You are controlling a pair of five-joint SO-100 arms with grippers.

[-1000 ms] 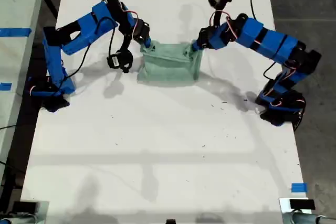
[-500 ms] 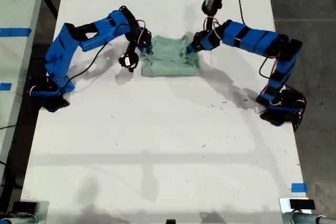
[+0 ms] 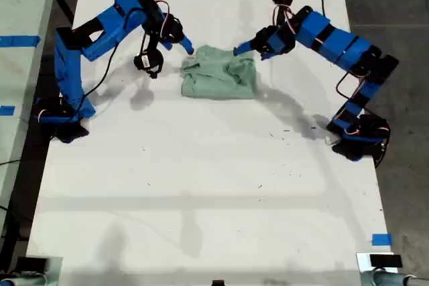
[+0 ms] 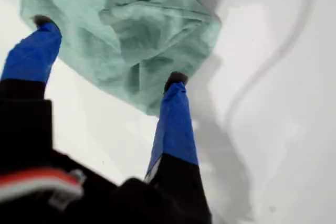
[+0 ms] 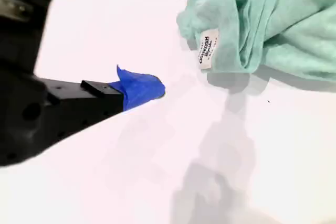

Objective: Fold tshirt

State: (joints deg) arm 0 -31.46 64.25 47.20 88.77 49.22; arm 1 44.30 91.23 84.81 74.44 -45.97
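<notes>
Pale mint-green fabric tshirt (image 3: 219,79) lies bunched on a white table (image 3: 201,185). My first gripper (image 4: 107,51) and my second gripper (image 5: 173,35) sit just beside the tshirt, jaws spread and grasping nothing.

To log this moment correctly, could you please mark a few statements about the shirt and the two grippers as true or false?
1. The pale mint-green fabric tshirt lies crumpled on the white table. True.
2. My first gripper is shut on the tshirt. False: its jaws stand open, with the fingertips at the cloth's edge.
3. A small white label shows on the tshirt. True.
4. My second gripper pinches that label. False: it is open, with only bare table between its jaws.
</notes>
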